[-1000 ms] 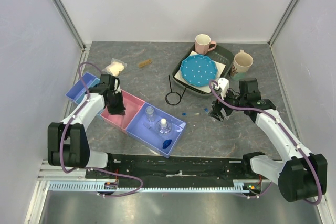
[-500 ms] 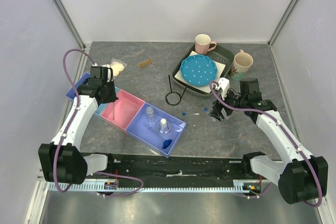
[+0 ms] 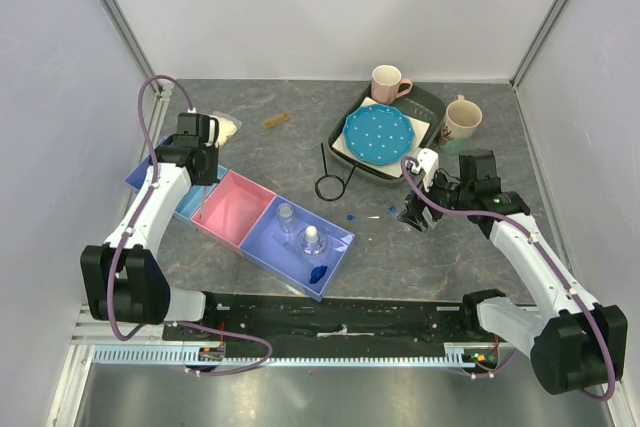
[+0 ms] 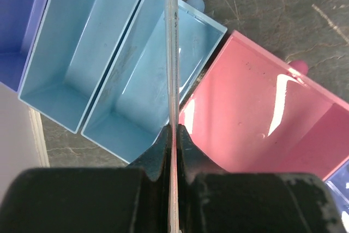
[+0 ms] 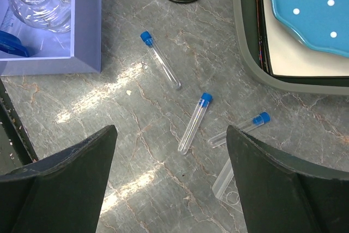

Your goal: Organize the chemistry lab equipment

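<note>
The left arm reached toward 10 o'clock. The left gripper (image 4: 173, 135) clamped a thin clear stick (image 4: 170, 53), finely marked, over the light-blue bin (image 4: 125, 96). The right gripper (image 5: 169, 135) hovered wide open above the blue-capped tubes (image 5: 194, 121).

Bottles (image 3: 312, 239) in bin (image 3: 262, 242), tubes (image 5: 195, 123) right of it

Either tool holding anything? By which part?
Left tool pinches a thin clear stick low on its shaft, free end over the light-blue bins. Right tool is open, holding nothing.
</note>
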